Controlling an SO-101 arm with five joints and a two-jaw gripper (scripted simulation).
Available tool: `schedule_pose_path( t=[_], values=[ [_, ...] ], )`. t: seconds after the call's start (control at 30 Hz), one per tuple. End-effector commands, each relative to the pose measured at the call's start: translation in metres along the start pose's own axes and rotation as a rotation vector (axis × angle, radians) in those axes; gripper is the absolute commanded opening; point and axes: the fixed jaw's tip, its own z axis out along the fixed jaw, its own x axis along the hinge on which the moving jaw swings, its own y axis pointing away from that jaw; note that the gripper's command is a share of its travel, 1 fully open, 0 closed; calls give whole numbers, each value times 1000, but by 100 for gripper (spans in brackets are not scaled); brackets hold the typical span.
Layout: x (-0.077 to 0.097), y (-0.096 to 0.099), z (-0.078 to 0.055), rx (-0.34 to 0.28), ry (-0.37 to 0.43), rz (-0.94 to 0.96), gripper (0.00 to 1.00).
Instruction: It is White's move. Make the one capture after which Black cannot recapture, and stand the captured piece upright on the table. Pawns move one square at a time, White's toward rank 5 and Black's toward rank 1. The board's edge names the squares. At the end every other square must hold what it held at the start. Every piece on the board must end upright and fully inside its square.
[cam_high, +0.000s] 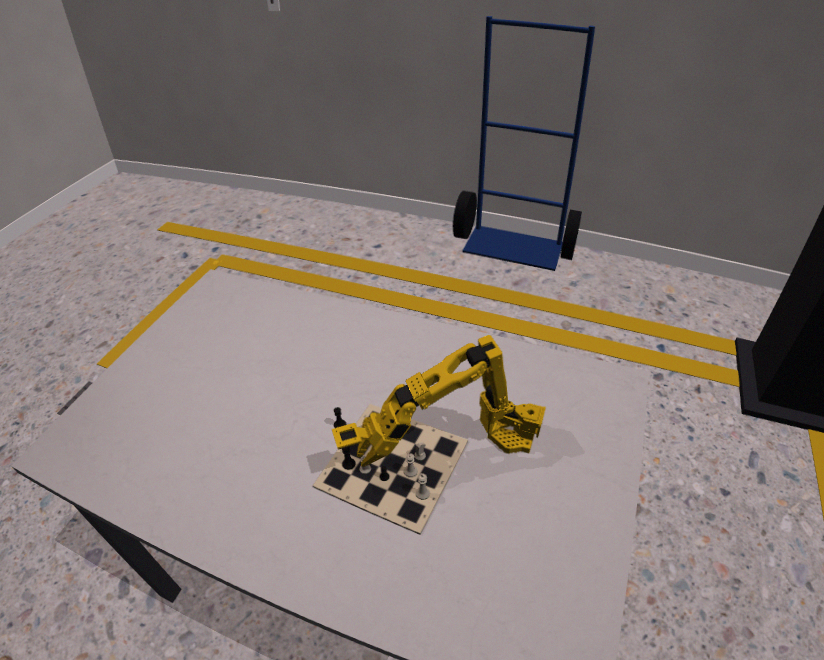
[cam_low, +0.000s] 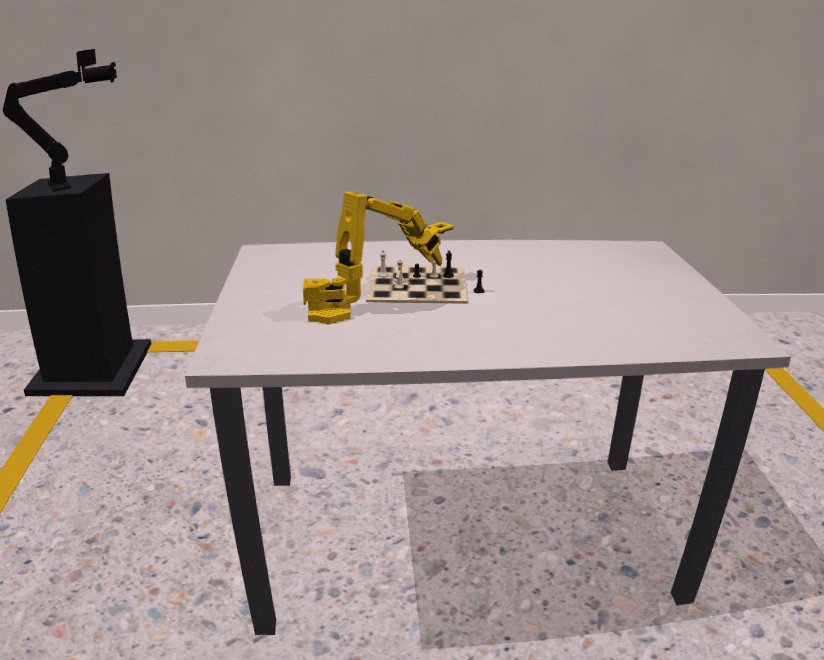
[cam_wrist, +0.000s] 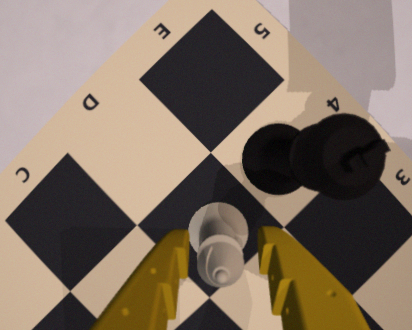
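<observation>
Your gripper (cam_wrist: 223, 235) hangs low over the chessboard (cam_wrist: 125, 135), tips pointed down, its two yellow jaws standing on either side of the white bishop (cam_wrist: 220, 250). The jaws are set narrow, yet a sliver of board shows between each jaw and the bishop, so you are gripping nothing. By the edge letters in the wrist view, that bishop stands upright on the dark square D4. On E4, the next square toward the board's edge, stands a tall black piece (cam_wrist: 330, 157), upright and close to your right-hand jaw but not touching it. E5, D5 and C5 show bare in the same view. From the top camera you can see another black piece (cam_high: 338, 415) standing upright on the table (cam_high: 206, 385), just off the board on the side away from the arm's base and partly hidden behind the wrist camera housing. Further along the board are a small black pawn (cam_high: 383, 473) and three white pieces (cam_high: 410, 466), all upright; their squares are too small to read from there. The side view shows the arm arched over the board from its base.
</observation>
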Motion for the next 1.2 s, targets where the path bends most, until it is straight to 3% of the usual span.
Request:
schedule_pose_path(
  t=[0.0,0.53,1.17],
  values=[
    [7,2,6,-5,22,-2,10],
    [17,2,13,-5,23,-2,10],
    [17,1,13,-2,23,-2,10]
  ],
)
